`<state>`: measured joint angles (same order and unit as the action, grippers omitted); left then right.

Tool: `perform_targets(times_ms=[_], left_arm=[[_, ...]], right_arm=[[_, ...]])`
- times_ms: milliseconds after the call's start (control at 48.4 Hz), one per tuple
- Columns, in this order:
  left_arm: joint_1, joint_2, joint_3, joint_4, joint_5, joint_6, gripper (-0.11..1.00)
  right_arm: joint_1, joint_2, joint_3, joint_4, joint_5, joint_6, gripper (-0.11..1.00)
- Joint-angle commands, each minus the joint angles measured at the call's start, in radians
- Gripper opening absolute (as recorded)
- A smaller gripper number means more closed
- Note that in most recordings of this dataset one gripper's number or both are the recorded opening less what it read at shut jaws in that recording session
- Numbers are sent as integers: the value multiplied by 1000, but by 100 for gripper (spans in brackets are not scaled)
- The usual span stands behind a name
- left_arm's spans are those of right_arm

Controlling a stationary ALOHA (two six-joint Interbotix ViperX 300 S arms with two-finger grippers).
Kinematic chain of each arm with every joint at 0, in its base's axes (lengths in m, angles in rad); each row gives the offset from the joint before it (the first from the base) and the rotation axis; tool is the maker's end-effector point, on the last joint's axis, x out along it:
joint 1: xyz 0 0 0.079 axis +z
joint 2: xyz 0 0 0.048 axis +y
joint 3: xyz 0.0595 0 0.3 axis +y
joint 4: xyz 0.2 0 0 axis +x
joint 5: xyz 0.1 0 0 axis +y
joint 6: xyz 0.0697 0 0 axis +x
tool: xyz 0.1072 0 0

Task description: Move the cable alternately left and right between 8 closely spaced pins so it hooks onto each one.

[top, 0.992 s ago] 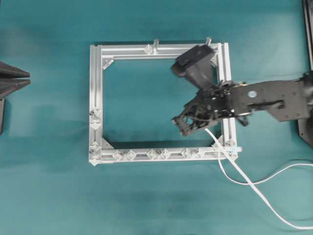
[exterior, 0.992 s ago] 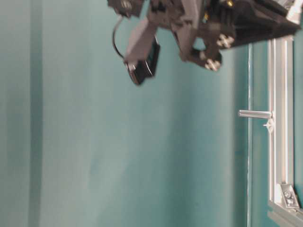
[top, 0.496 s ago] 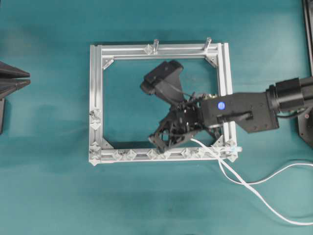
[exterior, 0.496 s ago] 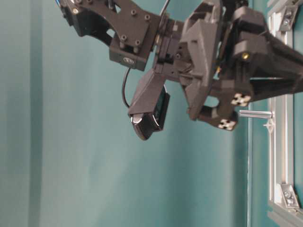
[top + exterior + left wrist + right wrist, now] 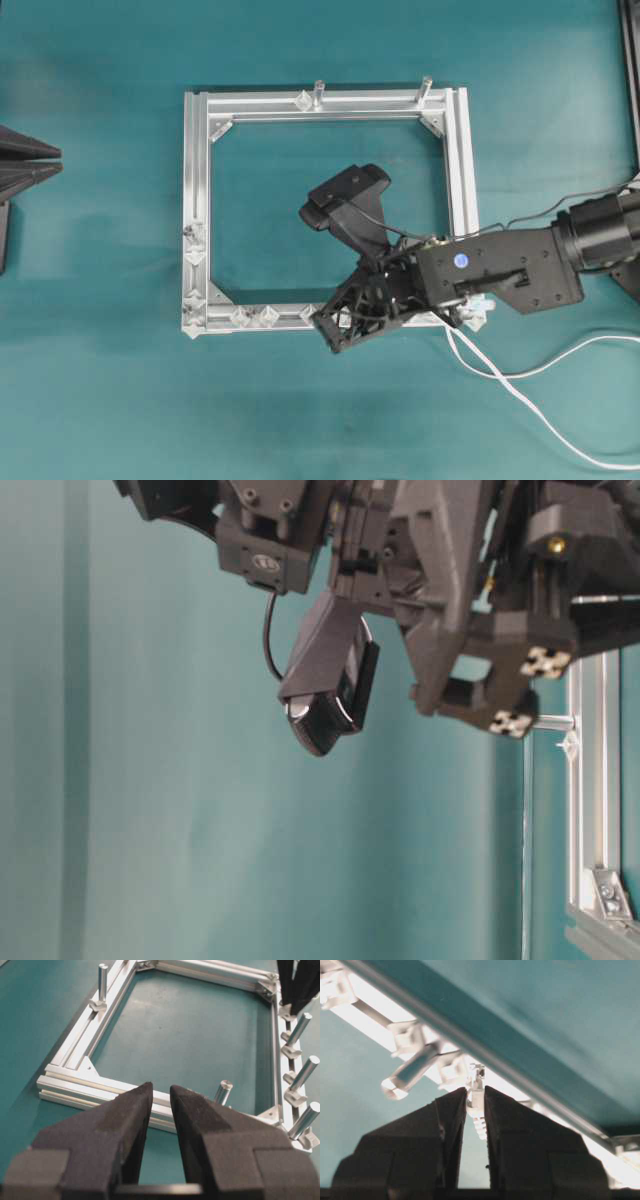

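Left side of the overhead view: the left gripper in its own wrist view hangs above the table short of the silver frame, fingers a narrow gap apart and grasping nothing; no change to note there. Along the frame's near rail, the pins at its left end are bare, no cord on them. Mid-rail: the right gripper has dropped from inside the frame half a second ago to sit over the rail itself, and a second ago it was further right, near the corner. Its wrist view shows the fingers clenched on the small white plug end of the cable, close over the pin row. Right: the cable trails from the frame's right corner out across the table. Judgement: threading is underway at the right-hand pins, most of the row remaining.
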<state>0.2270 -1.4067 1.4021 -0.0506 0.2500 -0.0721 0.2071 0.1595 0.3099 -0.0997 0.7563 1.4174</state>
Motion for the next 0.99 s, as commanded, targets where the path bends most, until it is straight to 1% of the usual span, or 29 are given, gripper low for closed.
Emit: perform_targets(times_ms=[0,103,207,537,971], left_arm=[[2,8,-11,0,-5,-2,27],[3,8,-11,0,-5,-2,27],[2,8,-9,0,-5,-2,27],[3,8,-11,0,-5,-2,27],[3,8,-11,0,-5,-2,27]], right_arm=[[18,-18,-26,3,-8,15,13],[35,-17,-26,3,-6,49,13],[51,-17,-23,3,-2,67,13],[54,-14,-18,-5,18,67,13],[54,-14,-15,-5,17,67,13]])
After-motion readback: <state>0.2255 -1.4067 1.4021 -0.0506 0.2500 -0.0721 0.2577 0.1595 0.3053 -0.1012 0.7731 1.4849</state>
